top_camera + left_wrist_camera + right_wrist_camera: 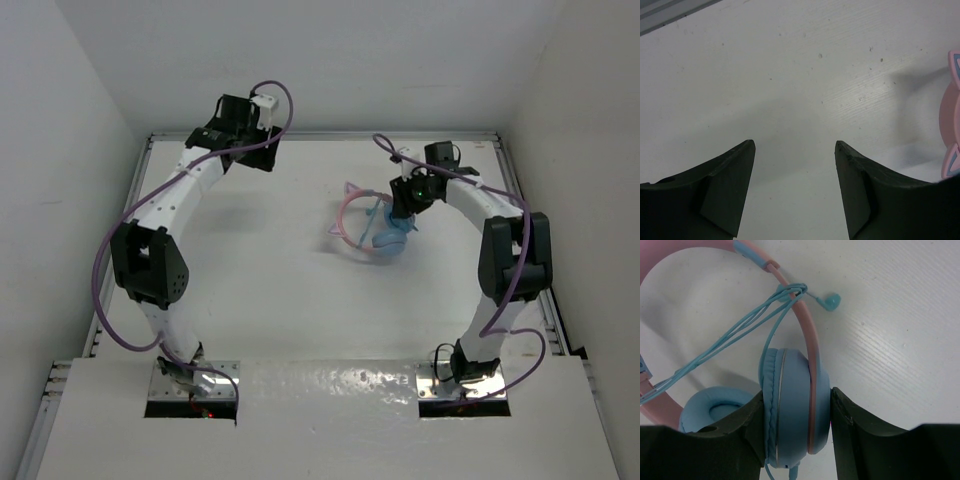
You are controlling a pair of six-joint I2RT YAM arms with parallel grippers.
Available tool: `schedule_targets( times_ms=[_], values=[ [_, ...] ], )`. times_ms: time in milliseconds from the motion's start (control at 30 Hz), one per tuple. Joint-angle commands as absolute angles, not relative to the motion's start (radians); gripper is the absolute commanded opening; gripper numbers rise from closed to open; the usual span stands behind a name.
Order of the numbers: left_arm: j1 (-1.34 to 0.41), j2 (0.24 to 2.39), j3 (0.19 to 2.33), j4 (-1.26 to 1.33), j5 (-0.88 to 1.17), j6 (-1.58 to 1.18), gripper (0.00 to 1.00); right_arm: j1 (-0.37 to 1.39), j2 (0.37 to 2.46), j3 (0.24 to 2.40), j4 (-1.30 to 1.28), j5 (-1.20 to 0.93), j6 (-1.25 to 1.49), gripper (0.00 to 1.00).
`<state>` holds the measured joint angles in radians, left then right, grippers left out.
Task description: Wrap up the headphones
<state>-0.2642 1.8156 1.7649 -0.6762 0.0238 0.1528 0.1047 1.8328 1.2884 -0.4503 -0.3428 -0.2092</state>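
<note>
The headphones (362, 222) lie right of the table's middle, with a pink headband (809, 327) and light blue ear cups. My right gripper (796, 401) is shut on one ear cup (792, 390), its fingers pressing the pad side and the outer shell. The second ear cup (710, 412) lies beside it at lower left. The thin blue cable (740, 332) runs in several strands looped over the band, and its plug (831, 301) rests on the table. My left gripper (795, 150) is open over bare table at the back left. The pink band (950, 115) shows at that view's right edge.
White walls enclose the table on the left, back and right. A metal rail (330, 134) runs along the back edge. Thick purple robot cables (110, 300) loop beside both arms. The right arm's elbow (515, 255) stands near the right wall.
</note>
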Motion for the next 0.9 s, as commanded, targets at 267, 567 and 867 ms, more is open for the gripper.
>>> schedule_targets(
  times_ms=[267,567,867],
  values=[
    [-0.224,1.870,1.772,-0.637,0.046,0.146,0.62,0.034,1.927,1.427,-0.416,-0.397,-0.198,0.00],
    [-0.213,1.902,1.787,-0.644,0.057,0.138,0.62,0.005,2.074,1.557,-0.445,-0.416,-0.210,0.00],
    [-0.201,1.924,1.789,-0.652,0.069,0.129,0.62,0.005,2.183,1.686,-0.459,-0.370,-0.169,0.00]
  ],
)
